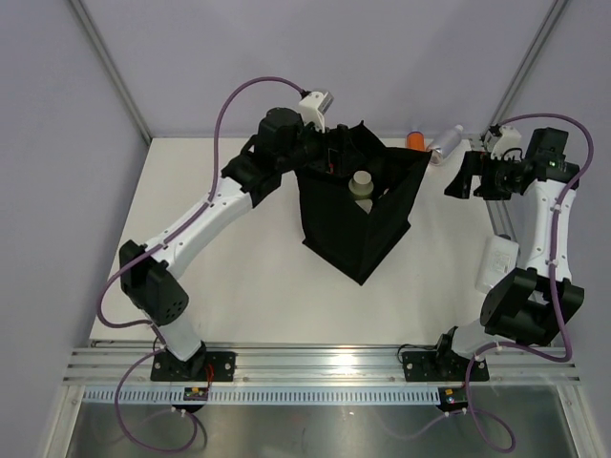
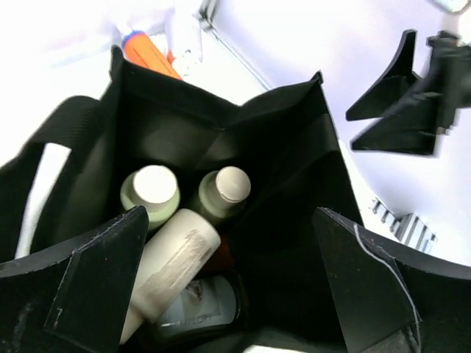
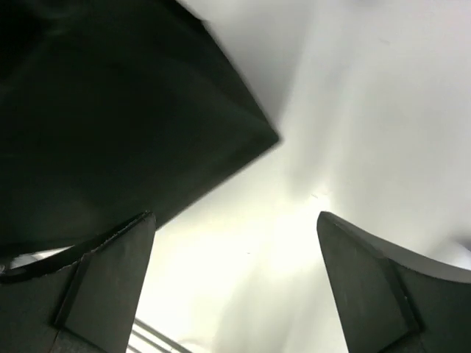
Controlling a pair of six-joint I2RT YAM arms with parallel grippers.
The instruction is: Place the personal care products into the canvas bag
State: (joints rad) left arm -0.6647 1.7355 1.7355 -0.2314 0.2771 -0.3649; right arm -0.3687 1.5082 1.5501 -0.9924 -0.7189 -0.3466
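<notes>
Four containers at least show inside the canvas bag [image 1: 358,229], per the left wrist view: sage-green bottle [image 2: 151,193] and darker green bottle [image 2: 224,190] upright side by side, pale caps up; cream-white bottle [image 2: 173,268] lying tilted, its top touching both; flat labelled container [image 2: 202,305] below it at the near wall. That label has faint grey print, too blurred to read. Amber-brown patch beside the cream-white bottle, can't tell what it is. Bag stands upright mid-table [image 1: 248,277], mouth open upward. Left gripper [image 1: 329,157] hovers over the bag's far-left rim, jaws wide apart, nothing between them. Right gripper [image 1: 463,176] hangs to the right of the bag, apart from it, jaws also spread and empty. Outside the bag: orange bottle [image 1: 416,140] with blue cap and small clear bottle [image 1: 446,146] lying near each other behind the bag's far corner; flat white tube [image 1: 498,262] near the table's right edge, partly hidden by the right arm
</notes>
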